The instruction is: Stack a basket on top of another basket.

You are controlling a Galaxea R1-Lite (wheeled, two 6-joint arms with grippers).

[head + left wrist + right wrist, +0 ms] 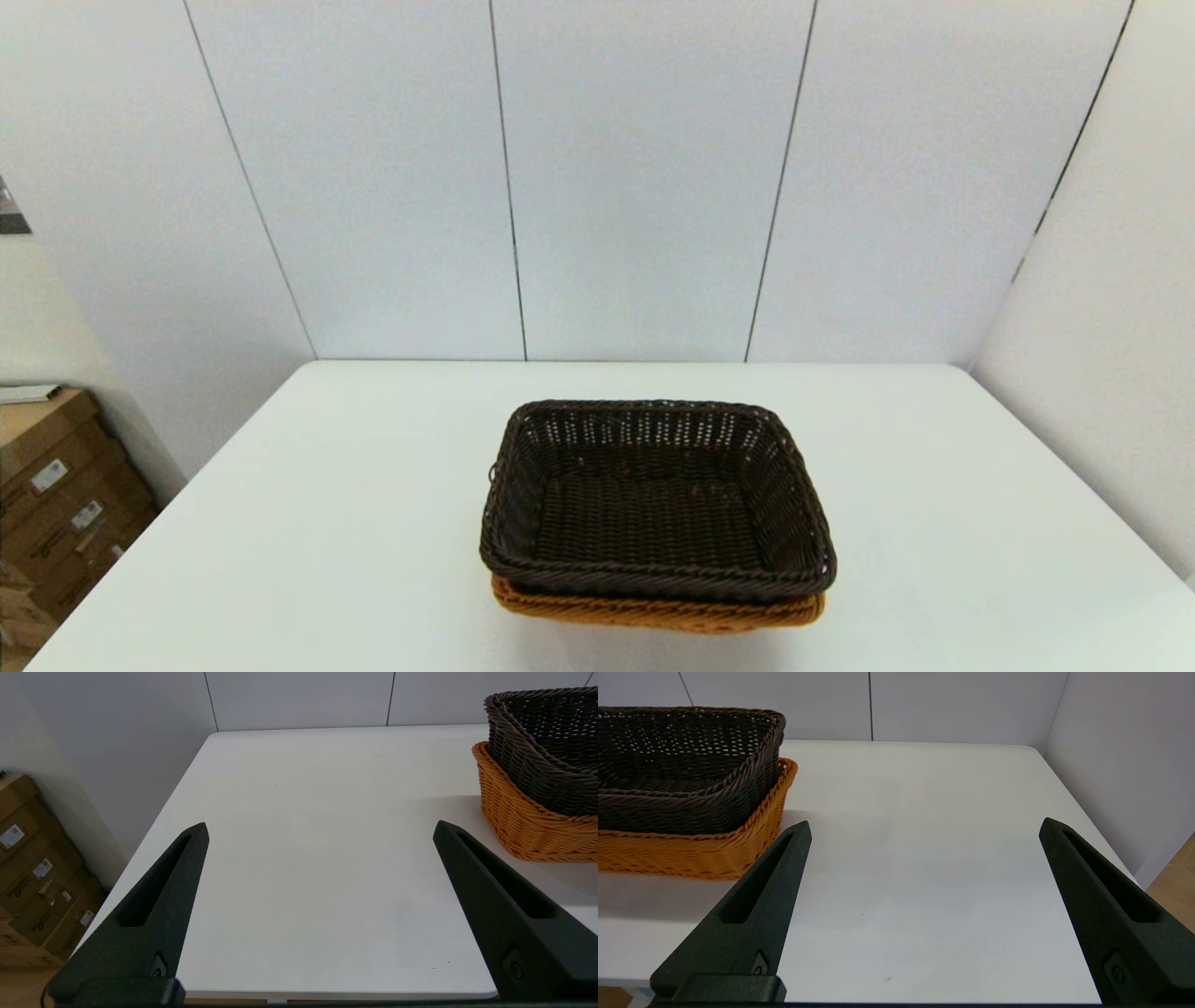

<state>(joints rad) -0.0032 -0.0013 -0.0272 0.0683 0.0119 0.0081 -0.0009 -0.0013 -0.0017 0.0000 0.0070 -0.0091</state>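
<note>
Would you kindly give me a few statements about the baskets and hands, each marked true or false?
1. The dark basket sits nested in the orange basket. True.
2. The left hand grips the orange basket. False: it is open over bare table, touching nothing.
3. The right hand is open. True.
4. The dark basket holds fruit. False: it is empty.
5. The baskets stand side by side. False: one is stacked in the other.

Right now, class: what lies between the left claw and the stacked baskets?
Only bare white table, seen in the left wrist view. The left claw is open, off to the side of the orange-tan basket, which holds the dark brown basket.
</note>
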